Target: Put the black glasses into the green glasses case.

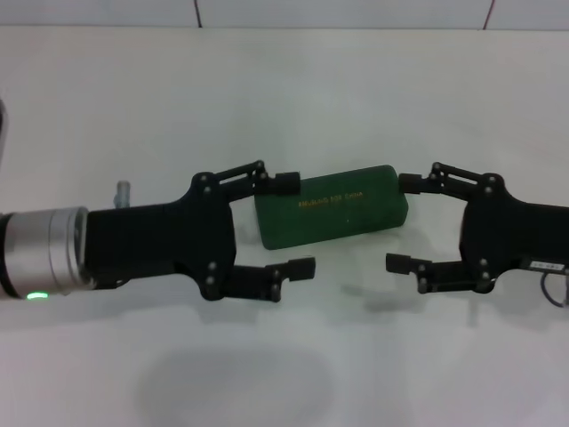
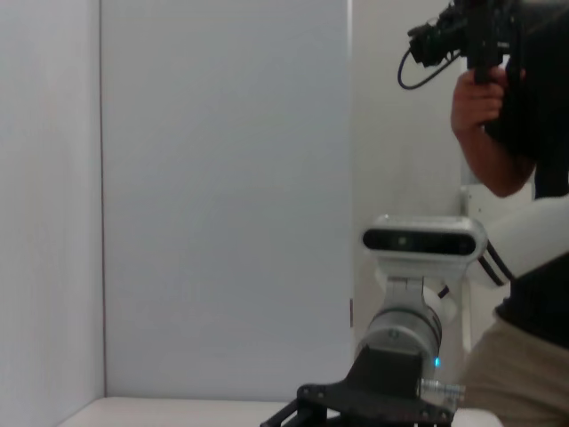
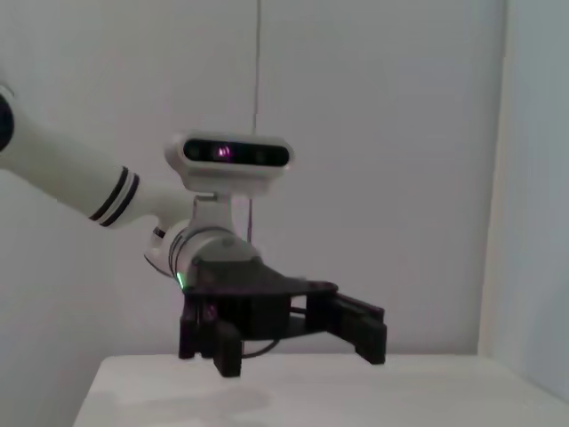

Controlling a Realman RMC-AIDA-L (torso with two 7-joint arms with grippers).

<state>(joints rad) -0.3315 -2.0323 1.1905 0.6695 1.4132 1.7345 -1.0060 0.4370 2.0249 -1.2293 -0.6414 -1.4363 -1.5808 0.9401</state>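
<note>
The green glasses case (image 1: pixel 333 206) lies closed on the white table (image 1: pixel 284 89), its gold-lettered lid up. The black glasses are not in view. My left gripper (image 1: pixel 295 224) is open at the case's left end, one finger by its far corner, the other in front of it. My right gripper (image 1: pixel 402 222) is open at the case's right end, fingers likewise either side. Both are empty. The left gripper also shows in the right wrist view (image 3: pixel 298 342), open above the table.
A person (image 2: pixel 524 178) holding a camera stands beyond the table in the left wrist view, behind my right arm (image 2: pixel 404 329). White walls surround the table.
</note>
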